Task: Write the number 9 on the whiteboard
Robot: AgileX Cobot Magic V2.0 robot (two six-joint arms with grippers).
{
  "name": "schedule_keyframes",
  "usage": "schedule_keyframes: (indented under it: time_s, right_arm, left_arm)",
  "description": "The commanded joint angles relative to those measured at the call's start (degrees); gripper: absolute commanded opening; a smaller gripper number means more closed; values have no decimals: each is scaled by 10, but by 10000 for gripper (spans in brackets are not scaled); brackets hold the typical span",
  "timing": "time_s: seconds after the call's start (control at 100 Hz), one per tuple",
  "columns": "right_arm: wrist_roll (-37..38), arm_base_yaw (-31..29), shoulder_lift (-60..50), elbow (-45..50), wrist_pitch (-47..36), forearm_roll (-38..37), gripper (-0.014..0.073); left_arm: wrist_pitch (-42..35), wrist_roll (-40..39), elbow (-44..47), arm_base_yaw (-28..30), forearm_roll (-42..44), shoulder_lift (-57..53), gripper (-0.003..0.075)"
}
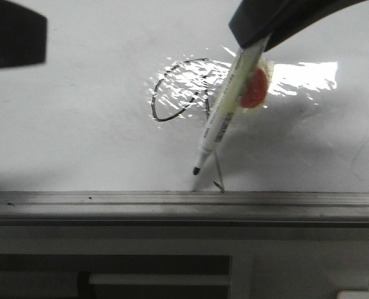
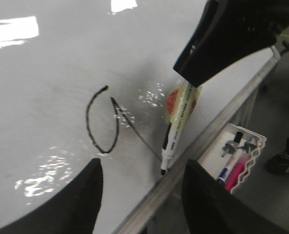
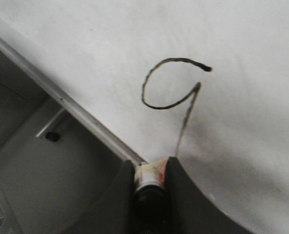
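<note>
The number 9 [image 1: 155,99] is drawn in thin black line on the glossy whiteboard [image 1: 78,137]: an open loop, then a faint straight tail ending in a small hook by the grey ledge [image 1: 110,202]. My right gripper [image 1: 253,40] is shut on a white marker [image 1: 225,103] that slants down, its black tip [image 1: 197,170] just left of the tail's end. The right wrist view shows the fingers [image 3: 127,195] clamped on the marker's body [image 3: 148,175], with the number 9 [image 3: 159,107] beyond. My left gripper [image 2: 142,165] is open and holds nothing, near the number 9 [image 2: 88,119] and the marker [image 2: 176,131].
A red-orange patch wrapped in tape [image 1: 254,90] sits on the marker's upper body. Glare [image 1: 303,76] covers part of the board. A white rack [image 2: 254,139] with several markers hangs beyond the ledge [image 2: 203,146]. A dark part of the left arm [image 1: 13,40] is at the upper left.
</note>
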Motion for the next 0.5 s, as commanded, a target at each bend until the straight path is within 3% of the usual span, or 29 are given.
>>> schedule_keyframes:
  time_s: [0.0,0.28,0.49]
  right_arm:
    - [-6,21,-20,-17,-35,17,-60]
    - [23,62,-19,-17,-26,19,-60]
    - [23,68,-19,-17,-27,44,-60]
  left_arm:
    - [-104,-8,-11,-17,3,38,333]
    - [-257,-7,-11,-24,3,174,333]
    - [-298,-7,-11,-24,4,230,333]
